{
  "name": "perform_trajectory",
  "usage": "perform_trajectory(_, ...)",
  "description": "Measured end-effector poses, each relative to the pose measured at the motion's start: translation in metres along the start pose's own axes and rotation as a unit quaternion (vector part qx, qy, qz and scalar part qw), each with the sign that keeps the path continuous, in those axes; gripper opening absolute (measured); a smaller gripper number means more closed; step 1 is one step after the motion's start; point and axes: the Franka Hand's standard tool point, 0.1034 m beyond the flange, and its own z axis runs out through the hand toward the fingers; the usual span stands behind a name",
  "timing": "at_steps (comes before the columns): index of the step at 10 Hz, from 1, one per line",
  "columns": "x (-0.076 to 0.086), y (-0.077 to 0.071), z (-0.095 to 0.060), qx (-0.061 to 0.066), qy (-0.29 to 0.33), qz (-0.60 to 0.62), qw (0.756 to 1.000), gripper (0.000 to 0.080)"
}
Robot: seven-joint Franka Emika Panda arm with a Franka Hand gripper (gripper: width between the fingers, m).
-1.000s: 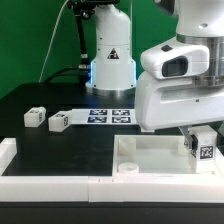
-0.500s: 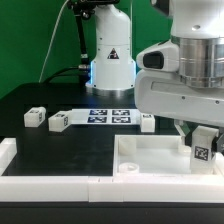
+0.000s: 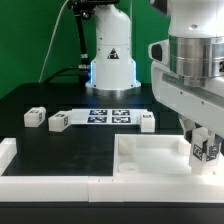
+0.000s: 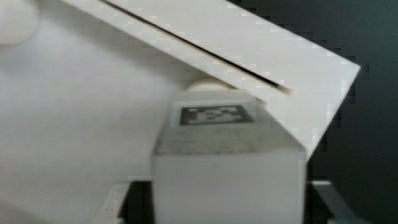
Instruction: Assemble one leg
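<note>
Gripper (image 3: 206, 146) clamps a small white plastic cuboid leg (image 3: 207, 150) over the large white square tray-like tabletop (image 3: 150, 152), near the table's front corner; next comes seating it in a corner hole.

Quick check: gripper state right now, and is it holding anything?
Gripper: jaws closed on a leg, held over the near-right corner of the white tray-like piece in the exterior view.

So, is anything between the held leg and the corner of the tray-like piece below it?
Nothing visible. The hand holds the small white tagged plastic leg upright over the large white square tray-like piece, near its corner on the exterior view's right. The corner hole itself is hidden.
</note>
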Motion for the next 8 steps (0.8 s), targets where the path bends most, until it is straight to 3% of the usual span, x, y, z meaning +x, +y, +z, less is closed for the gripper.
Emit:
perform_trajectory(3, -0.0002, 0.0002, 0.0007, -0.001, 0.0, -0.025, 1.0, 0.0296)
perform_trajectory(4, -0.0005, 0.0, 0.0007, 0.0, 0.0, -0.025, 1.0, 0.0517)
perform_trajectory(5, -0.0013, -0.0012, 0.0001, 0.001, 0.003, -0.076, 0.997, 0.0517)
perform_trajectory(6, -0.0031, -0.0011, -0.0002, -0.002, 0.002, -0.138, 0.99, 0.0626)
perform_trajectory(8, -0.0062, -0.0017, -0.0001, -0.005, 0.004, -0.247, 0.969, 0.0645)
